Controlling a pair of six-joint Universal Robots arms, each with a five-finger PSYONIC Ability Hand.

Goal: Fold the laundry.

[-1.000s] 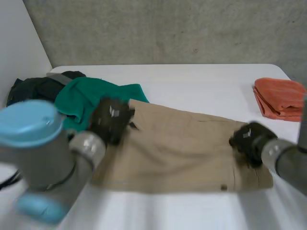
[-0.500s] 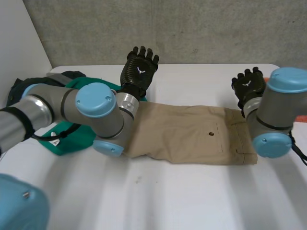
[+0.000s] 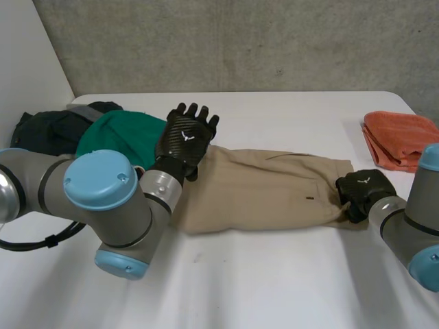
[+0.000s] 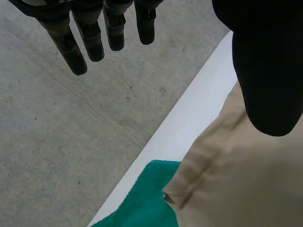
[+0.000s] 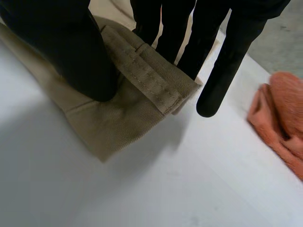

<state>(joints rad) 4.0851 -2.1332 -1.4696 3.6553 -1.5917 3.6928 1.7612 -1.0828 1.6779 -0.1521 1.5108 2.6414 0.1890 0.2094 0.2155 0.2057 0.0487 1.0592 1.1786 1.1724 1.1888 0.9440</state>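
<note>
Khaki shorts [image 3: 267, 192] lie folded lengthwise across the middle of the white table [image 3: 274, 288]. My left hand [image 3: 185, 140] hovers over their left end, open, fingers [image 4: 94, 33] straight and spread, thumb [image 4: 270, 71] above the khaki cloth [image 4: 246, 184] without gripping it. My right hand [image 3: 362, 190] is at the shorts' right end. In the right wrist view its thumb [image 5: 61, 42] presses on the khaki cloth [image 5: 109, 118] and the fingers sit behind the folded waistband, pinching it.
A green garment [image 3: 120, 137] lies just left of the shorts, partly over a dark pile [image 3: 48, 127] at the table's left edge. A folded orange towel [image 3: 401, 140] sits at the far right, close to my right hand. A concrete wall stands behind the table.
Both hands were raised open beyond the shorts' far edge. Now the left hand has drawn back over the left end, and the right hand has dropped onto the right end and pinched the waistband.
</note>
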